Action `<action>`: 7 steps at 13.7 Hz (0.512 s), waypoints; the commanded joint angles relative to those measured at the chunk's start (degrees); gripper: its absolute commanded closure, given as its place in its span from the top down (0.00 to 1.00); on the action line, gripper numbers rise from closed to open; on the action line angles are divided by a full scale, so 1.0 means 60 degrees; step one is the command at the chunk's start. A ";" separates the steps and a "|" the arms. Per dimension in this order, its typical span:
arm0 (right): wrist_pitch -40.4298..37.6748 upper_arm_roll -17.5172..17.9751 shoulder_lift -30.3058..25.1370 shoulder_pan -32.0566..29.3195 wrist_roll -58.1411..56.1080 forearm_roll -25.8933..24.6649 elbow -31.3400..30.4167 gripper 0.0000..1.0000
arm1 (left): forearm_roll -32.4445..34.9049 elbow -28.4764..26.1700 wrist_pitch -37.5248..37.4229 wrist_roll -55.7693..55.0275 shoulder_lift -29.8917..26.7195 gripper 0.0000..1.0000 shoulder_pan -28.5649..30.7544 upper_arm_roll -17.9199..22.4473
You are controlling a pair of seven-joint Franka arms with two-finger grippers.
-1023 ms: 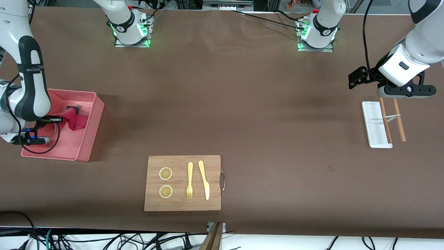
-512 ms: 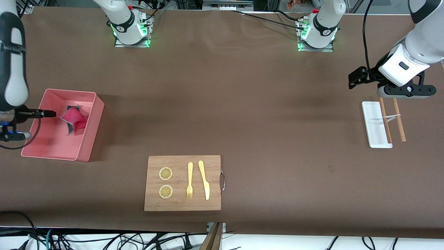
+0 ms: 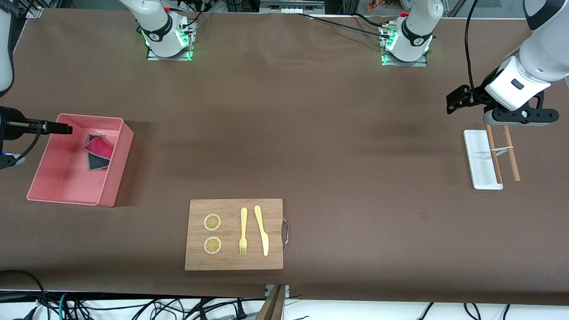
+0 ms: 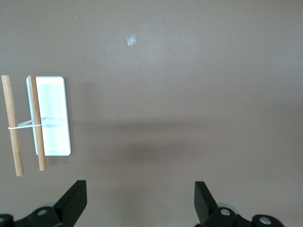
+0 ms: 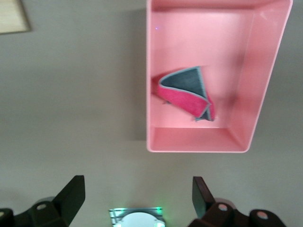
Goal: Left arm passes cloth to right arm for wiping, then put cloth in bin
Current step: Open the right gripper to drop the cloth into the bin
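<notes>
The cloth (image 3: 98, 151) lies crumpled in the pink bin (image 3: 121, 153), crimson and dark grey faces both showing. It also shows in the right wrist view (image 5: 187, 94), lying free inside the bin (image 5: 265, 85). My right gripper (image 3: 66, 130) is open and empty, raised above the bin's farther edge; its jaws stand wide apart (image 5: 137, 189). My left gripper (image 3: 454, 101) is open and empty, waiting in the air at the left arm's end of the table, beside the white tray (image 3: 479, 160); its jaws stand wide apart (image 4: 139, 191).
Two wooden sticks (image 3: 511, 153) tied with a band lie lengthwise along the side of the white tray (image 4: 52, 116). A wooden cutting board (image 3: 275, 209) with a fork (image 3: 243, 231), a knife (image 3: 262, 229) and two lemon slices lies near the front edge.
My right gripper has let go of the cloth, which dropped into the bin, and has risen up and away from it. The left arm has not moved.
</notes>
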 commanded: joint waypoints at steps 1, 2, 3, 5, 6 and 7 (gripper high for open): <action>-0.0106 0.0863 -0.1009 -0.0125 0.0566 0.0008 -0.0099 1.00 | -0.0078 0.0131 -0.0179 0.0184 -0.0035 1.00 0.0006 0.0011; -0.0076 0.1127 -0.1230 -0.0125 0.0551 -0.0006 -0.0157 1.00 | -0.0078 0.0131 -0.0179 0.0184 -0.0035 1.00 -0.0008 0.0011; -0.0076 0.1289 -0.1377 -0.0140 0.0493 -0.0123 -0.0158 1.00 | -0.0078 0.0131 -0.0179 0.0184 -0.0035 1.00 -0.0009 0.0011; -0.0018 0.1393 -0.1669 -0.0154 0.0506 -0.0241 -0.0143 1.00 | -0.0078 0.0131 -0.0179 0.0184 -0.0035 1.00 0.0006 0.0011; 0.0069 0.1393 -0.1932 -0.0184 0.0521 -0.0255 -0.0216 1.00 | -0.0078 0.0131 -0.0179 0.0169 -0.0035 1.00 0.0006 0.0011; 0.0012 0.1393 -0.2109 -0.0184 0.0478 -0.0227 -0.0303 1.00 | -0.0078 0.0131 -0.0179 0.0183 -0.0035 1.00 0.0006 0.0011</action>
